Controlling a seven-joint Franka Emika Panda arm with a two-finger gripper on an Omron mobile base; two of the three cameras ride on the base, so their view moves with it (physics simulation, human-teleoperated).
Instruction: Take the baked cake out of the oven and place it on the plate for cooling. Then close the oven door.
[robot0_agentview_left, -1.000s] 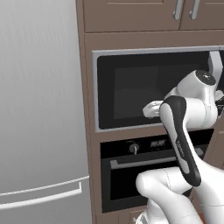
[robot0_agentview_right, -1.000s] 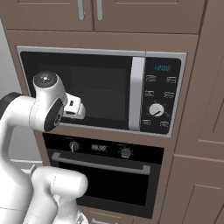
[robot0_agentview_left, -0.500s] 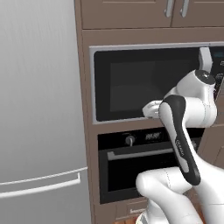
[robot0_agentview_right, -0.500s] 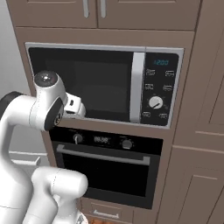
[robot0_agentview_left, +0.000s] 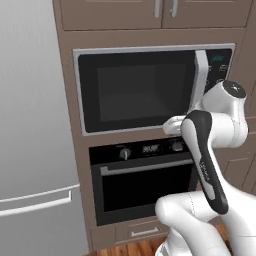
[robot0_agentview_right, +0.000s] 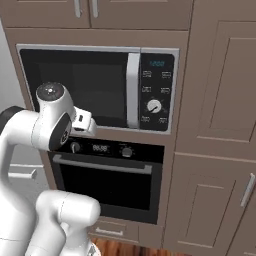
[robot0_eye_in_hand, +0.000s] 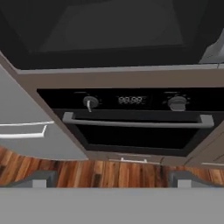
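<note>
Oven (robot0_agentview_left: 145, 182) sits shut below the microwave (robot0_agentview_right: 97, 87), its door (robot0_eye_in_hand: 135, 135) handle clear of the gripper (robot0_eye_in_hand: 109, 178), whose jaws stand wide open and empty. Wood floor (robot0_eye_in_hand: 105, 173) appears in the hand view; the right base view adds tall cabinet doors (robot0_agentview_right: 220, 125) beside it.

microwave (robot0_agentview_right: 100, 87) in wall | grey fridge (robot0_agentview_left: 30, 125) left | cabinet doors (robot0_agentview_right: 220, 85) right | wood floor (robot0_eye_in_hand: 109, 174)
</note>
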